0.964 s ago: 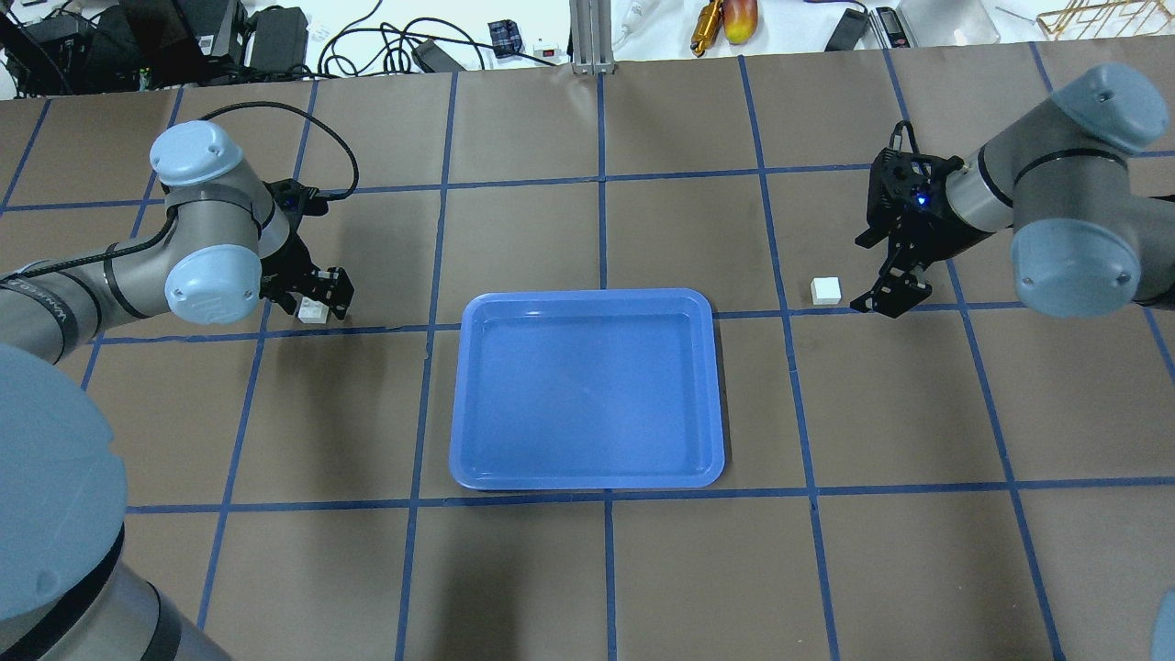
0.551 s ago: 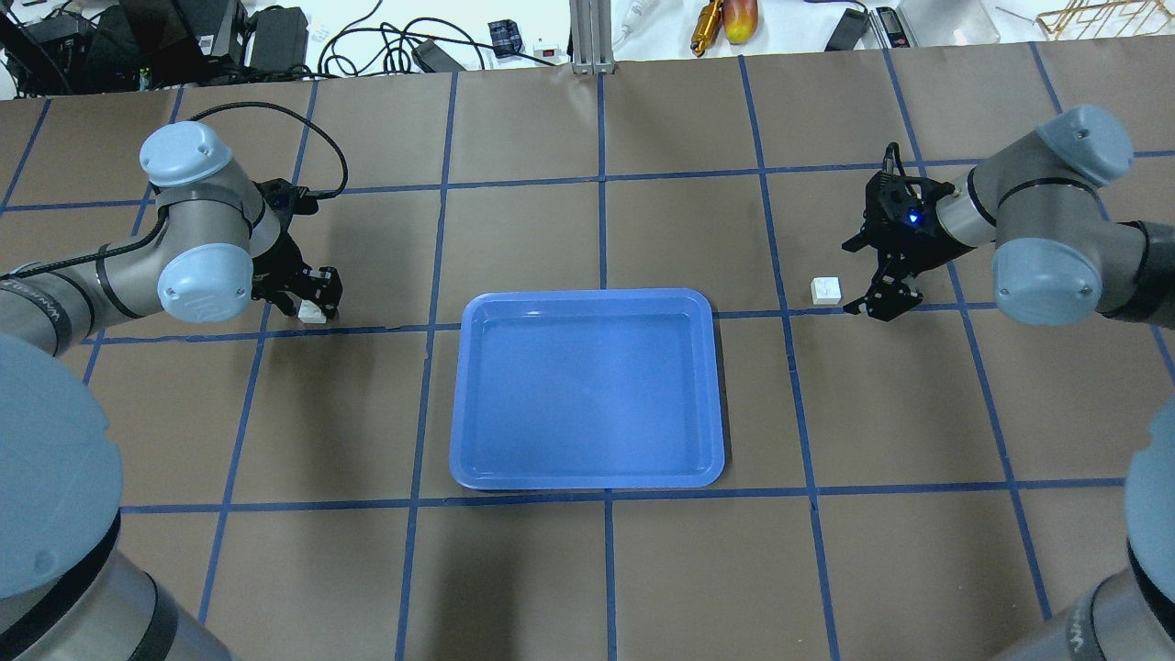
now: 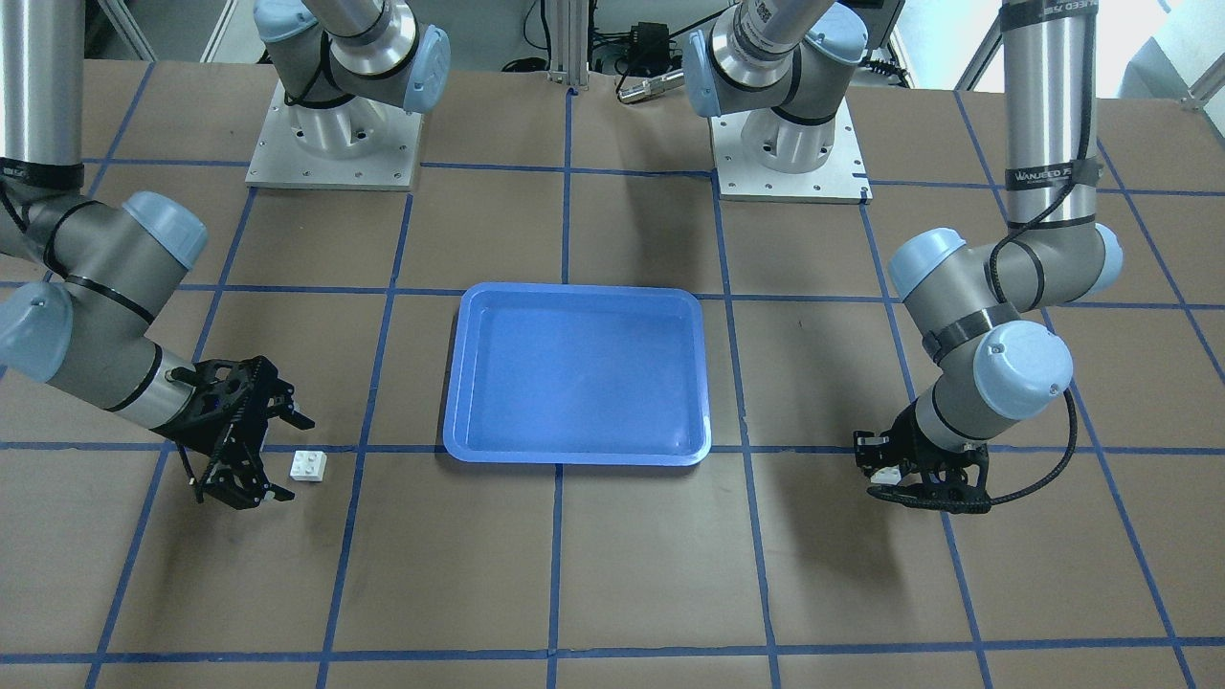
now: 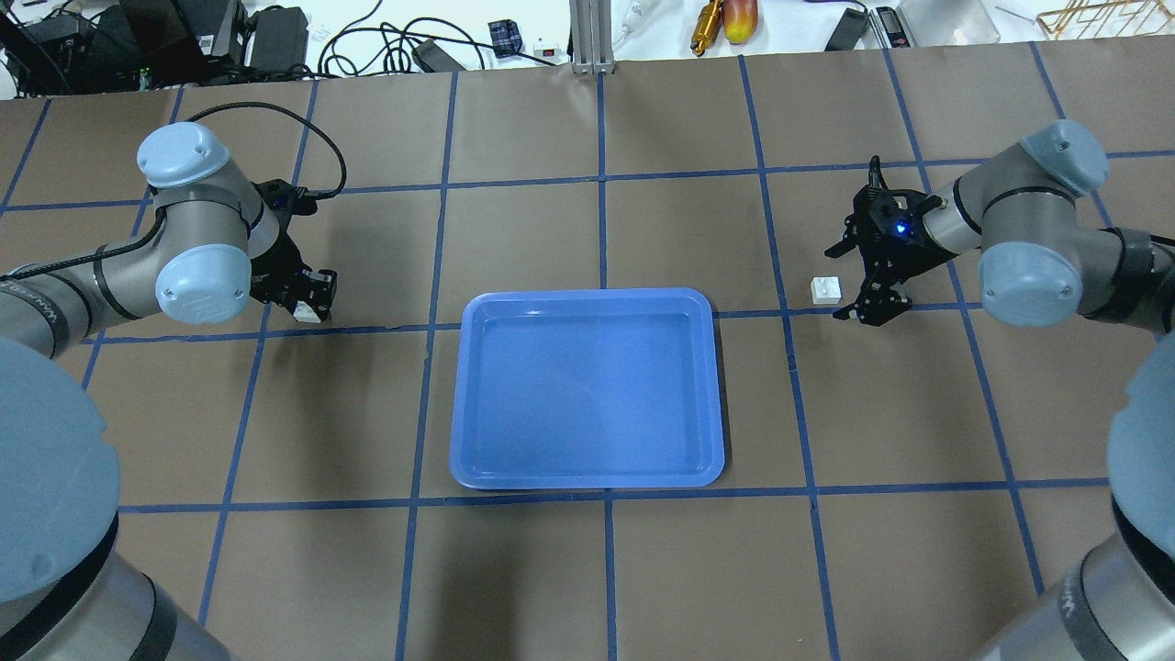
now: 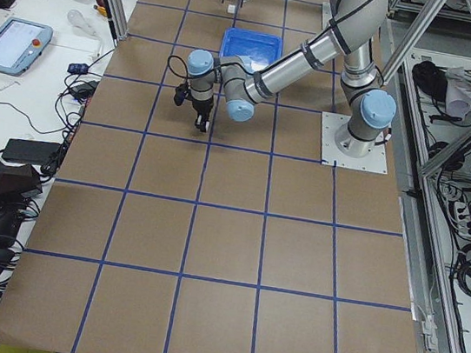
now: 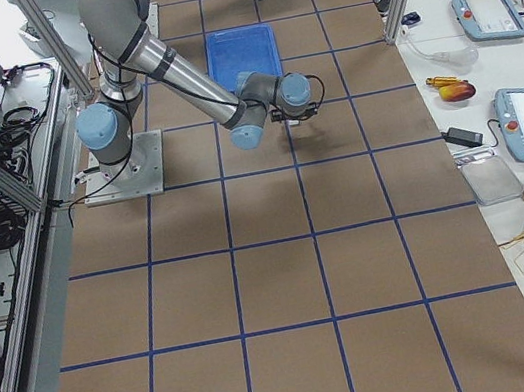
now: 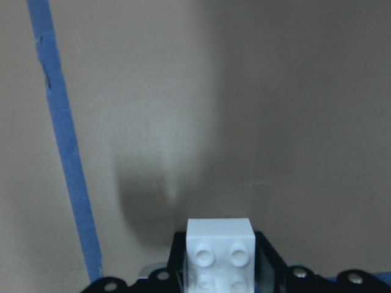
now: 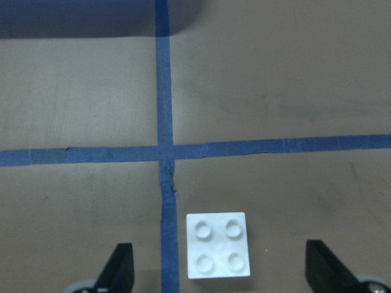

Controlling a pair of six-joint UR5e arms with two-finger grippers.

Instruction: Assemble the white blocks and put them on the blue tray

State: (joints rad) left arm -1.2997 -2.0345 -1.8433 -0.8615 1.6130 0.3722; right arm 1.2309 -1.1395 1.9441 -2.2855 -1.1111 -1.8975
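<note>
The blue tray (image 4: pixel 587 473) (image 3: pixel 459 383) lies empty at the table's middle. My left gripper (image 4: pixel 310 296) (image 3: pixel 904 476) is to its left, shut on one white block (image 4: pixel 310 313). In the left wrist view that block (image 7: pixel 220 250) sits studs up between the jaws, over its own shadow. My right gripper (image 4: pixel 852 280) (image 3: pixel 279 457) is open, to the tray's right. The other white block (image 4: pixel 825 290) (image 3: pixel 308 465) lies on the table at its fingertips. In the right wrist view it (image 8: pixel 218 244) lies between the two spread fingers (image 8: pixel 119 268).
Blue tape lines (image 4: pixel 601 184) grid the brown table. Cables and tools (image 4: pixel 725 23) lie beyond the far edge. Both arm bases (image 3: pixel 330 144) (image 3: pixel 790 144) stand on the robot's side of the tray.
My right gripper has moved toward the tray and lower, up to its white block. My left gripper has shifted slightly with its block between the jaws.
</note>
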